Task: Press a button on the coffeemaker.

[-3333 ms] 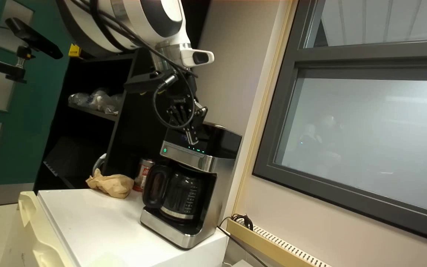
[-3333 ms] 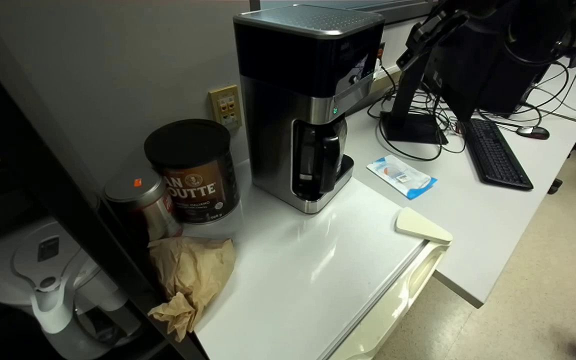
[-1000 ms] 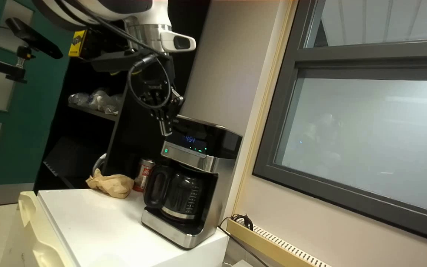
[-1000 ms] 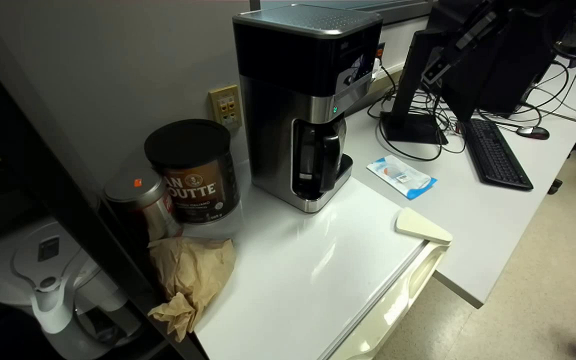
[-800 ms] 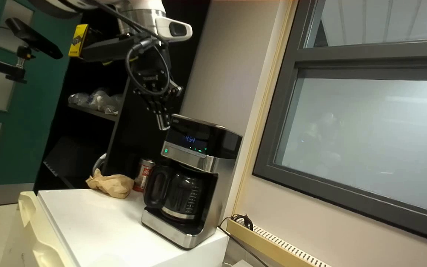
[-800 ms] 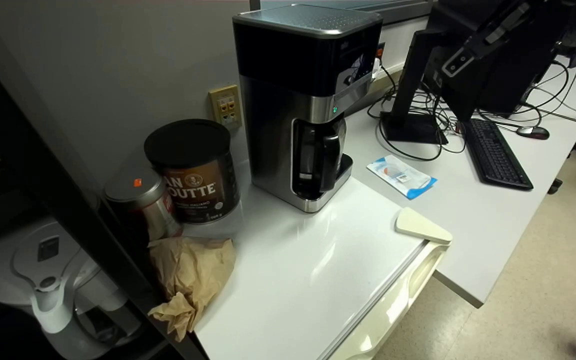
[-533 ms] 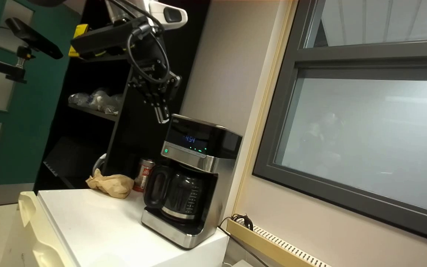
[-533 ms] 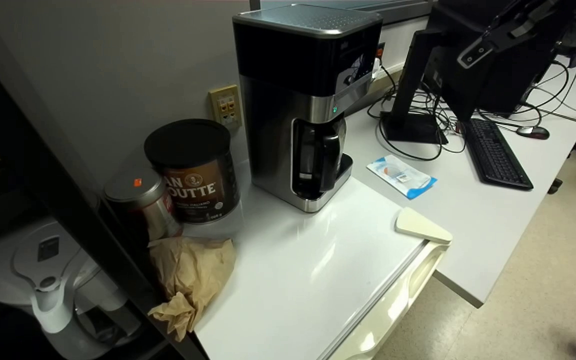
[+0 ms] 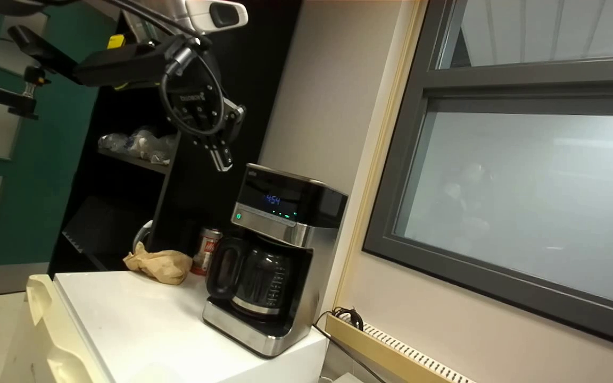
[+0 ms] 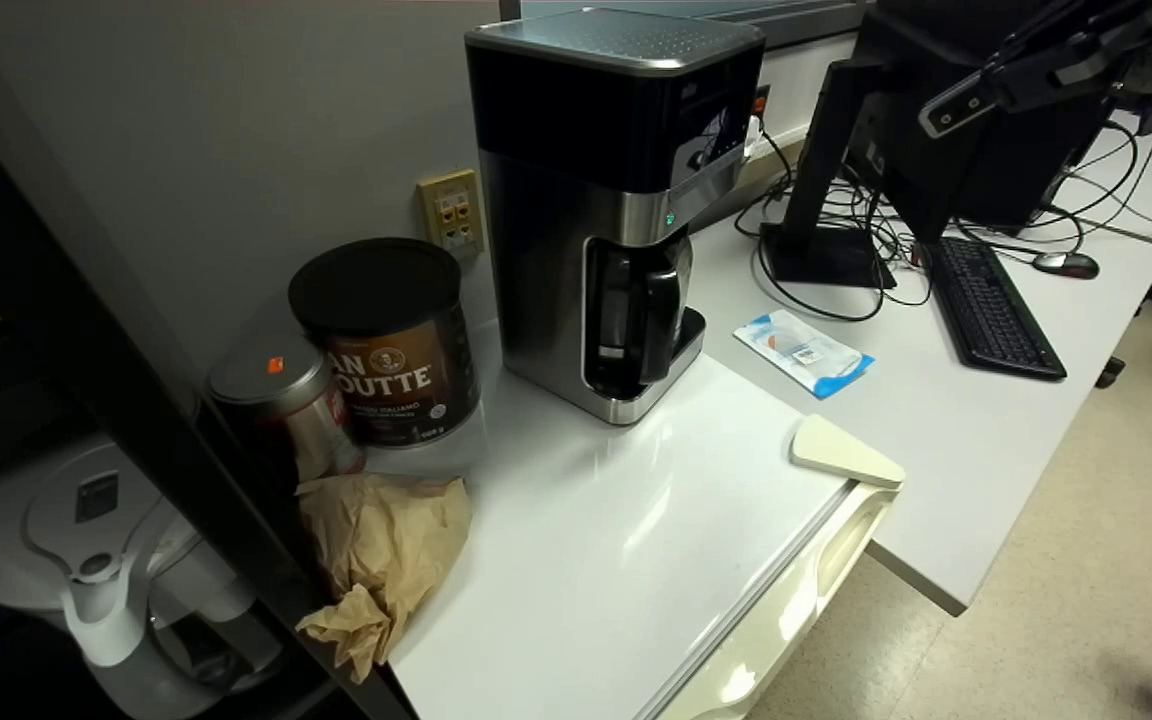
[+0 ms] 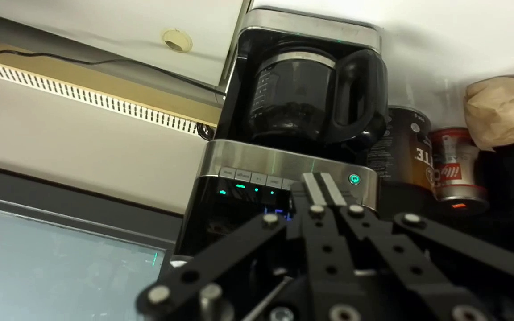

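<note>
The black-and-silver coffeemaker (image 9: 290,226) stands upright on a white cabinet top, also seen in an exterior view (image 10: 556,230) and the wrist view (image 11: 279,156). Its carafe (image 9: 261,282) sits inside. The round power button (image 11: 354,179) glows green. A row of flat buttons (image 11: 259,178) lies on the silver strip, with several green lights by it. The blue display (image 9: 273,200) reads 4:54. My gripper (image 9: 224,167) is shut and empty, in the air in front of the coffeemaker's upper part, apart from it. It also shows in an exterior view (image 10: 936,118). In the wrist view its fingertips (image 11: 324,176) cover part of the strip.
A crumpled paper bag (image 10: 386,560), a red-silver can (image 10: 286,400) and a large dark coffee tin (image 10: 386,340) stand beside the coffeemaker. A black shelf frame (image 10: 126,390) rises there. A monitor (image 10: 926,130), keyboard (image 10: 996,305) and cables are on the desk opposite.
My gripper has drawn back from the coffeemaker's front and risen, moving up and left in an exterior view. The display, covered at first, now shows there. The coffeemaker has shifted very slightly.
</note>
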